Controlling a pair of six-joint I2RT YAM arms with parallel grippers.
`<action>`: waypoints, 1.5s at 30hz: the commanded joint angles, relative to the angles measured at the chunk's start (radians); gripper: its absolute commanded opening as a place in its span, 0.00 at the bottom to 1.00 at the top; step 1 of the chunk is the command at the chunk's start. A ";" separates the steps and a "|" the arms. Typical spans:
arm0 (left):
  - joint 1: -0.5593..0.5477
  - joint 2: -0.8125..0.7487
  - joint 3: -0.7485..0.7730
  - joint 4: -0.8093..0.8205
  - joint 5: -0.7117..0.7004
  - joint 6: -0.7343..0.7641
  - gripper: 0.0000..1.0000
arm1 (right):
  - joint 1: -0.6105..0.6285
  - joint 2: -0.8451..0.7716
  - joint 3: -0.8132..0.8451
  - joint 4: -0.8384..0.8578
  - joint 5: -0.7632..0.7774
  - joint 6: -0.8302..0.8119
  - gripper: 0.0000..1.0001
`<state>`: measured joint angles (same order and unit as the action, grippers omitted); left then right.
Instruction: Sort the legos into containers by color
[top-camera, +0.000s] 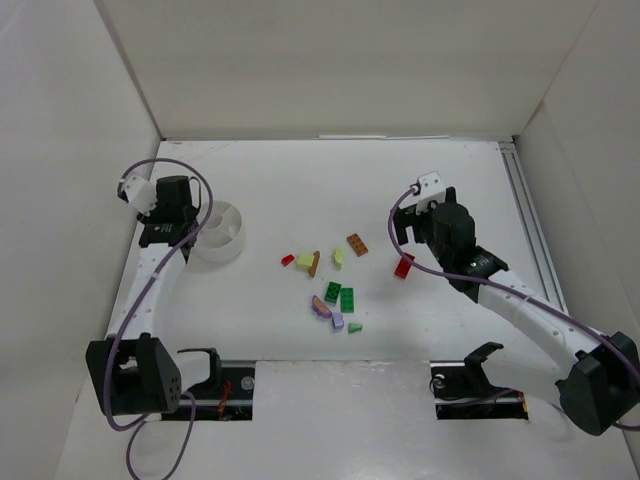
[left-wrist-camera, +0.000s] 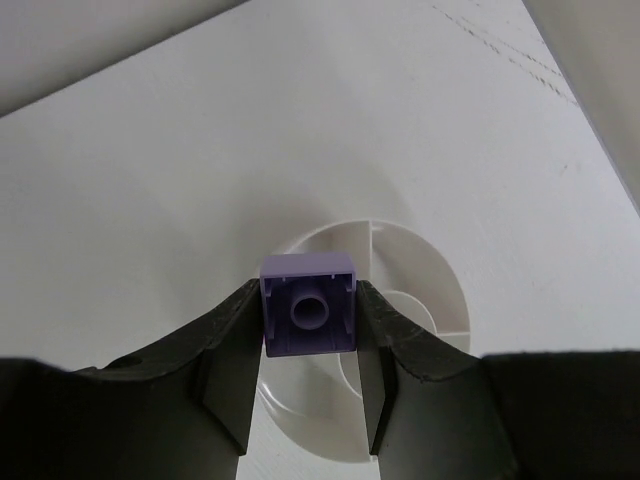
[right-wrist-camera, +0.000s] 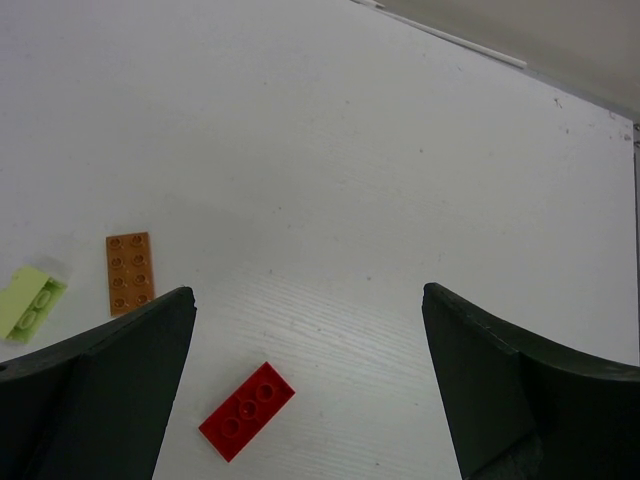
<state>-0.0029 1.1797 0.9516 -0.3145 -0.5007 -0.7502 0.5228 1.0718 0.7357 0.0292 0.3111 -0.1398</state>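
My left gripper (left-wrist-camera: 308, 300) is opening around a small purple brick (left-wrist-camera: 308, 320), underside toward the camera, above the near rim of the round white cup (left-wrist-camera: 415, 262), which has inner dividers. In the top view the left gripper (top-camera: 188, 238) is at the cup's (top-camera: 236, 240) left edge. My right gripper (right-wrist-camera: 308, 295) is open and empty, well above the table, with a red brick (right-wrist-camera: 247, 410) lying between its fingers, nearer the left one. In the top view the red brick (top-camera: 403, 266) sits just below the right gripper (top-camera: 408, 246).
An orange-brown plate (right-wrist-camera: 129, 272) and a pale green brick (right-wrist-camera: 28, 302) lie left of the right gripper. Mid-table lie a small red brick (top-camera: 287, 260), a brown one (top-camera: 315, 264), two green ones (top-camera: 340, 296) and purple ones (top-camera: 328, 313). White walls enclose the table.
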 joint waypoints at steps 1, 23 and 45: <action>0.053 0.003 0.027 0.067 0.054 0.058 0.35 | -0.009 0.011 0.008 0.032 -0.007 -0.014 1.00; 0.072 0.186 0.081 0.083 0.140 0.091 0.54 | -0.009 0.020 0.008 0.032 0.023 -0.014 1.00; -0.532 0.000 -0.074 -0.020 0.297 -0.004 0.96 | -0.009 -0.030 -0.032 -0.140 0.068 0.049 1.00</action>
<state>-0.4725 1.1690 0.9142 -0.2108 -0.1539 -0.6697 0.5228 1.0828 0.7025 -0.0864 0.3401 -0.1234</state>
